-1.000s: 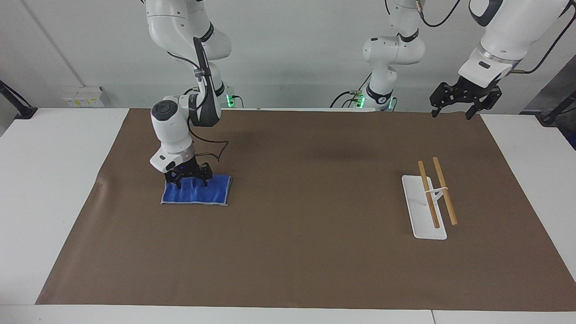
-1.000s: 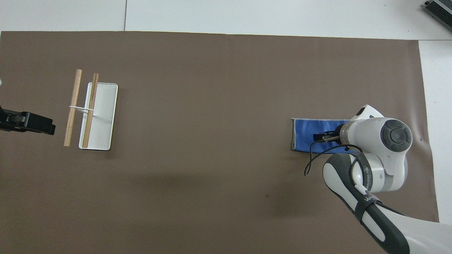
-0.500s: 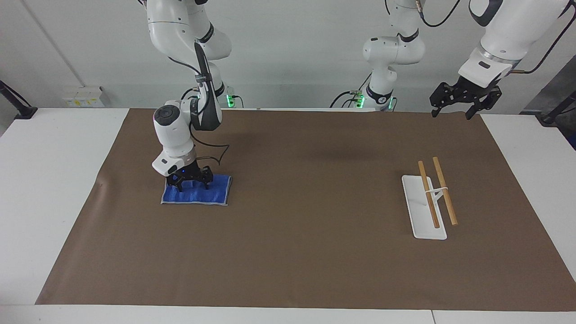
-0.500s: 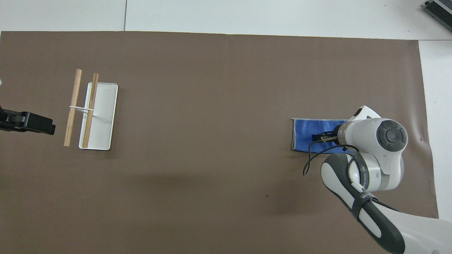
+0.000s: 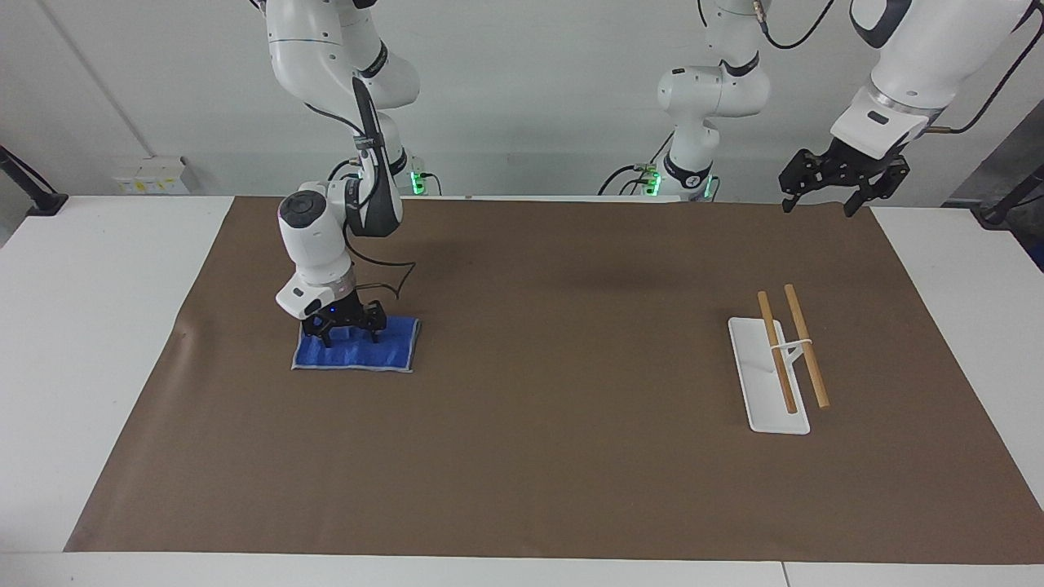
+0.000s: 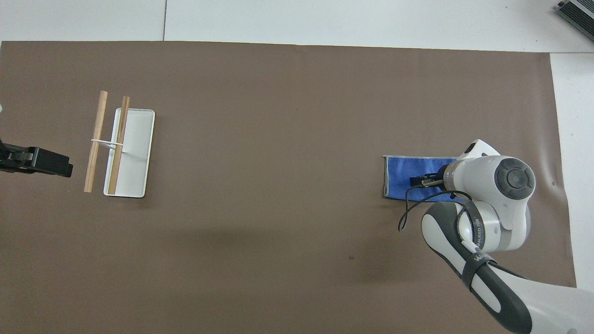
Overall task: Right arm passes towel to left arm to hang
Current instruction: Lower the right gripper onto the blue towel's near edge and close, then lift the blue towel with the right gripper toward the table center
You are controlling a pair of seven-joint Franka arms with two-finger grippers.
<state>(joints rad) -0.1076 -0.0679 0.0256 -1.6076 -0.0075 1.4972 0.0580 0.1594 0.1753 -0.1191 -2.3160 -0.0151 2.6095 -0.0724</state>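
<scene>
Since a second ago, the right gripper (image 5: 342,322) has come down slightly and straightened over the towel (image 5: 356,346), and little else has changed; the towel lies in the same spot, flat on the brown mat (image 5: 555,456), toward the right arm's end of the table. Its fingertips are down on the middle of the towel, fingers spread over the cloth, and I cannot tell whether they have pinched any of it yet (no fold is visibly lifted).

By my reading the step in hand is the pick-up, the first of the task: the grasp is being set, and neither pass nor hanging has begun. Next, the fingers should close firmly on the towel's middle and lift straight up so the cloth hangs free, then carry it toward the middle of the table for the exchange.

Up in the air, the left gripper (image 5: 843,177) waits with its fingers open over the mat, at the left arm's end. Well apart from the towel, the white rack (image 5: 767,383) with two wooden rods (image 5: 806,344) stands at that same end.
</scene>
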